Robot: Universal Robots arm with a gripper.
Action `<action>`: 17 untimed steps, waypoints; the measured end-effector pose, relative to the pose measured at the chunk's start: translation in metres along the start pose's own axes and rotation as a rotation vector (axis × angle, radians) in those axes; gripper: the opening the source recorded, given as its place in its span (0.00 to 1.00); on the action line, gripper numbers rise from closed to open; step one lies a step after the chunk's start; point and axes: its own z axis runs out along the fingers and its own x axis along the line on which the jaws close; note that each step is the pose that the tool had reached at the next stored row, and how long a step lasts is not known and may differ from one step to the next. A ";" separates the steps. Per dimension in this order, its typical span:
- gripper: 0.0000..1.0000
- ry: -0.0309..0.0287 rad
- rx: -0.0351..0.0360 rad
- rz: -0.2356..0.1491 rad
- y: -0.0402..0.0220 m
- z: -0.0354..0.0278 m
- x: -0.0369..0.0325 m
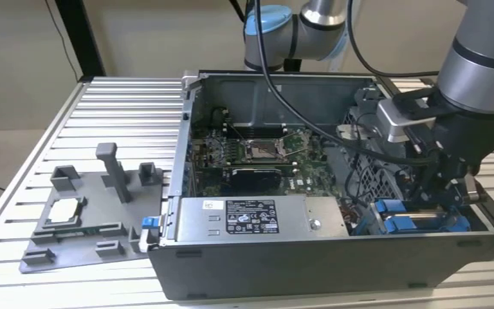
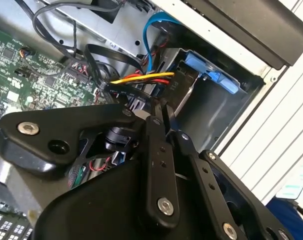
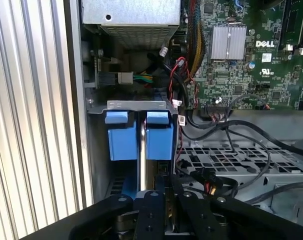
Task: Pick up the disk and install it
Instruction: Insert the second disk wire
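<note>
Exterior view: arm reached into the open computer case (image 1: 333, 270). Gripper (image 1: 440, 193) sat over the blue-framed disk (image 1: 419, 222) in the bay at the case corner, on the exterior view's right.

Second wrist view: gripper (image 2: 164, 117) fingers looked nearly together; grasp on anything unclear, can't tell.

First wrist view: disk (image 3: 141, 137) stood on edge in the bay, just beside the gripper (image 3: 164, 182). Motherboard (image 3: 251, 55) nearby.
</note>
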 end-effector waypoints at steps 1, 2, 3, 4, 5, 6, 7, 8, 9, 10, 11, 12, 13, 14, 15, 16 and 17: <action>0.00 0.0005 0.0000 0.000 0.0002 0.0007 0.0000; 0.00 0.0009 -0.0001 0.000 0.0003 0.0015 0.0000; 0.00 0.0007 -0.0001 0.000 0.0004 0.0018 0.0000; 0.00 0.0005 -0.0001 0.000 0.0005 0.0020 0.0000; 0.00 0.0001 0.0000 0.000 0.0005 0.0023 0.0000; 0.00 -0.0001 0.0000 0.000 0.0005 0.0023 0.0000; 0.00 -0.0001 0.0000 0.000 0.0004 0.0024 0.0000; 0.00 0.0000 0.0000 0.000 0.0004 0.0024 0.0000; 0.00 0.0000 0.0000 0.000 0.0004 0.0024 0.0000; 0.00 0.0000 0.0000 0.000 0.0004 0.0024 0.0000; 0.00 -0.0001 0.0001 0.000 0.0004 0.0025 0.0000; 1.00 -0.0006 0.0003 0.000 0.0004 0.0028 0.0000; 1.00 -0.0022 0.0003 0.000 0.0004 0.0031 0.0000; 1.00 -0.0065 0.0001 0.001 0.0002 0.0016 0.0001; 1.00 -0.0070 0.0000 0.002 -0.0004 -0.0021 0.0000; 1.00 -0.0060 -0.0001 0.001 -0.0013 -0.0071 -0.0002; 1.00 -0.0065 -0.0001 0.002 -0.0020 -0.0113 -0.0003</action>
